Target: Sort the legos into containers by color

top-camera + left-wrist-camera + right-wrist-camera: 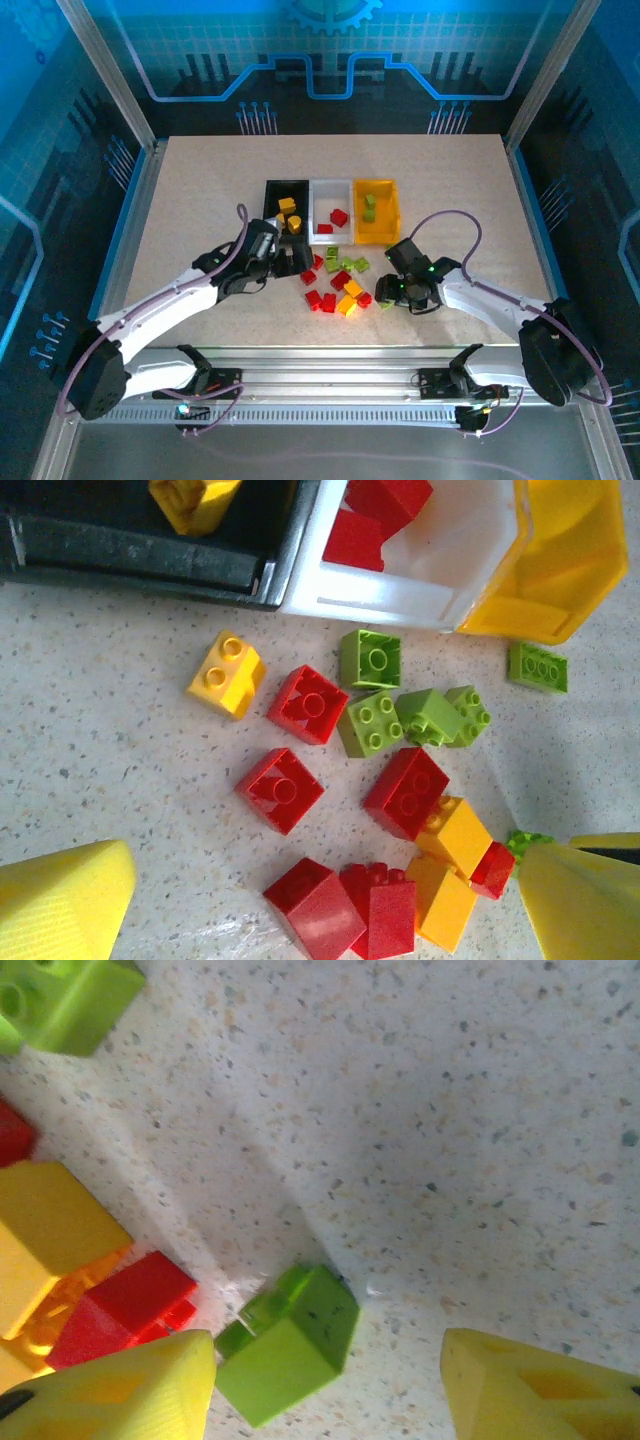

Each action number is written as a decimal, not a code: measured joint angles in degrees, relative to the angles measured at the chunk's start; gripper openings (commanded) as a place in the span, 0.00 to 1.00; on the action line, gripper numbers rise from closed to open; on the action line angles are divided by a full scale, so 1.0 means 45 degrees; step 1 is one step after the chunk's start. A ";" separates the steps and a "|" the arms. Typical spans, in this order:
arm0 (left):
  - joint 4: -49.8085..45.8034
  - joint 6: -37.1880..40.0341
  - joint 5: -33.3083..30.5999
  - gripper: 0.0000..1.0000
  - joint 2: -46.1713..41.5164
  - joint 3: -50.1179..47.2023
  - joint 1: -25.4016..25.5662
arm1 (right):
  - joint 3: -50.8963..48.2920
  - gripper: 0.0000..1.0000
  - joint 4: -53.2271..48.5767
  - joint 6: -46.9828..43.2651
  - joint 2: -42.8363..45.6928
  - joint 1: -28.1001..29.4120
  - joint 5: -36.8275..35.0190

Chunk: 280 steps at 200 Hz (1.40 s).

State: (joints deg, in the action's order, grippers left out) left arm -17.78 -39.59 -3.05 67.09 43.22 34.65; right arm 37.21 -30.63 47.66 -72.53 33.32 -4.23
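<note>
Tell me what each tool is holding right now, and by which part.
Nothing is held. The left tool stands open over the loose bricks; the right tool is open with a green brick on the table between its fingers, not clamped.

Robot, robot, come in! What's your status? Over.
Left gripper open, empty, over the loose legos. Right gripper open around a green brick. Red brick close beside it.

glossy plastic legos (pixel 310 705), speckled matt stone-look table (pixel 100 750), smooth plastic containers (pixel 400 608), finely textured yellow fingers (pixel 60 900)
</note>
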 measured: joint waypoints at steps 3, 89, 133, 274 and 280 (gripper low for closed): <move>0.0019 -0.0029 0.0015 0.99 -0.0068 -0.0073 0.0005 | -0.0005 0.61 0.0063 0.0034 -0.0010 0.0000 0.0039; 0.0141 -0.0476 0.0131 0.99 -0.0403 -0.0520 0.0005 | -0.0194 0.30 0.0811 0.0675 -0.0792 -0.0087 0.0418; 0.0170 -0.0534 0.0131 0.99 -0.0423 -0.0743 0.0005 | -0.0146 0.20 0.0631 0.0491 -0.0471 -0.0102 0.0413; 0.0369 -0.0899 0.0136 0.99 -0.0952 -0.1574 0.0029 | 0.9447 0.25 0.0238 -0.2030 -0.6747 -0.2380 -0.0369; 0.0369 -0.0903 0.0141 0.99 -0.0976 -0.1574 0.0029 | 0.9792 0.27 0.0185 -0.2079 -0.7179 -0.2404 -0.0384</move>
State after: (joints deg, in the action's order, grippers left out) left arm -16.12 -43.66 -2.42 62.70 36.14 34.79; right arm 81.28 -29.80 38.30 -104.84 22.50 -5.96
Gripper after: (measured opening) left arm 0.990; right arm 0.251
